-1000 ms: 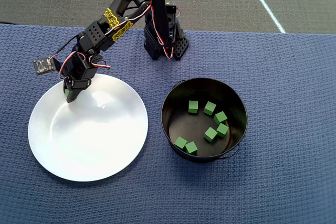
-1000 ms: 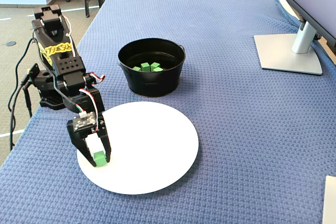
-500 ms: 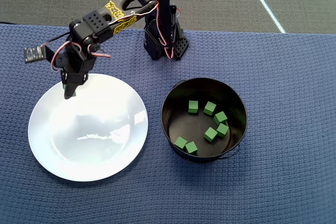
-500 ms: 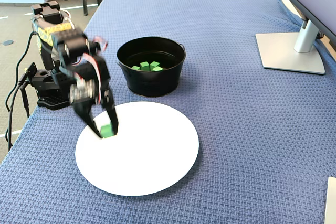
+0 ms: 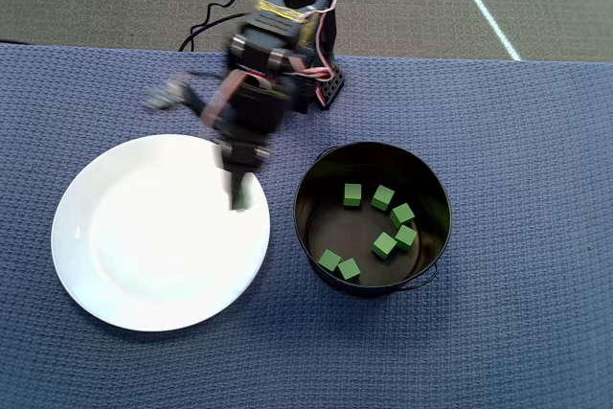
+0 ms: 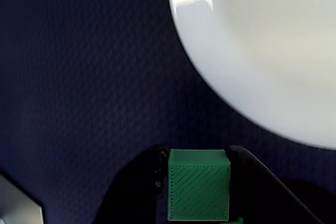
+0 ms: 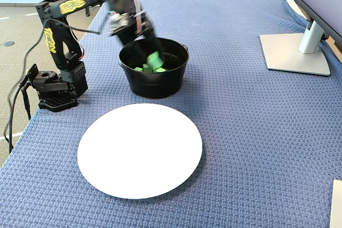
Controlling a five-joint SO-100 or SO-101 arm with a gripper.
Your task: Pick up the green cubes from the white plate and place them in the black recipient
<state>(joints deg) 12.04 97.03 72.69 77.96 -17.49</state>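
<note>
Overhead view first: the arm is blurred from motion, and the gripper (image 5: 238,200) hangs over the white plate (image 5: 124,275) at about 3 o'clock of its rim, on the side facing the black recipient (image 5: 311,179). The plate itself looks empty. Seven green cubes (image 5: 384,245) lie on the floor of the recipient, so I judge the carried one is the last.

Wrist view: the jaws are closed on one green cube (image 6: 199,184), pinching two opposite faces so it stays square. The plate rim is at 1 o'clock, above the blue woven surface (image 6: 79,77).

Fixed view: the held cube (image 7: 154,58) shows in front of the middle of the recipient's opening but is not yet over it, high enough to pass the rim before release. I can read no writing or brand anywhere.
</note>
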